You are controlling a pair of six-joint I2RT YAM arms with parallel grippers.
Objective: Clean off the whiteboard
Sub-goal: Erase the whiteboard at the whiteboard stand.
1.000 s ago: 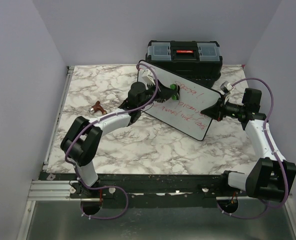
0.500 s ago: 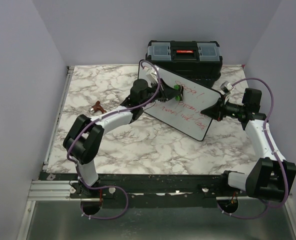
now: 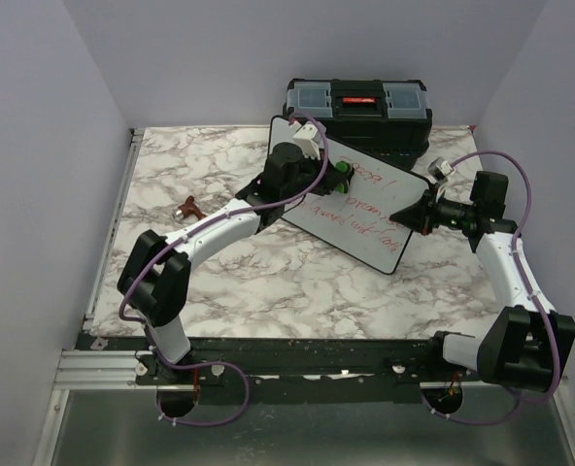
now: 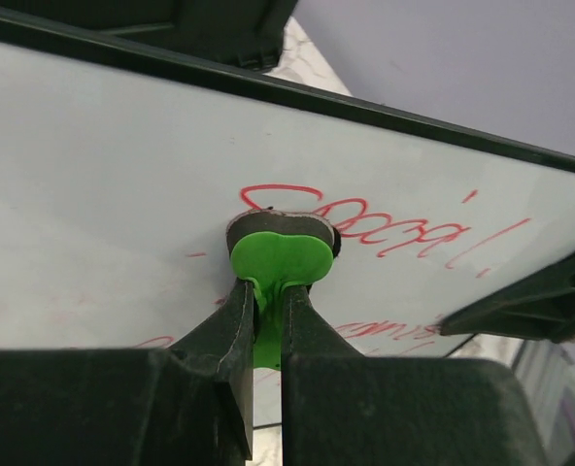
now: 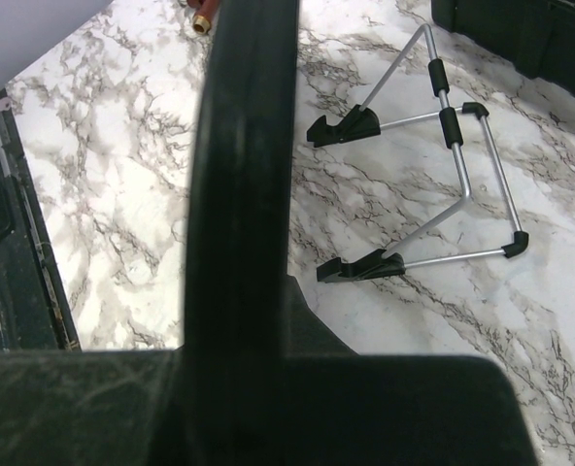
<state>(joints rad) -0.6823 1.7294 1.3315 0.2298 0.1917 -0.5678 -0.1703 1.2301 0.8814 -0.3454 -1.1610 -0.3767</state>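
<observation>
Left hand (image 3: 337,179) higher, red-lettered whiteboard (image 3: 377,245)

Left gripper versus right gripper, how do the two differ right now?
The left gripper pinches a small green eraser against red writing on the white rectangular whiteboard. The right gripper clamps that board's black-framed edge. Left reaches over the board's face, right from its side. Both are shut.

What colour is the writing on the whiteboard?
The writing on the whiteboard is red; the left wrist view shows it best.
</observation>
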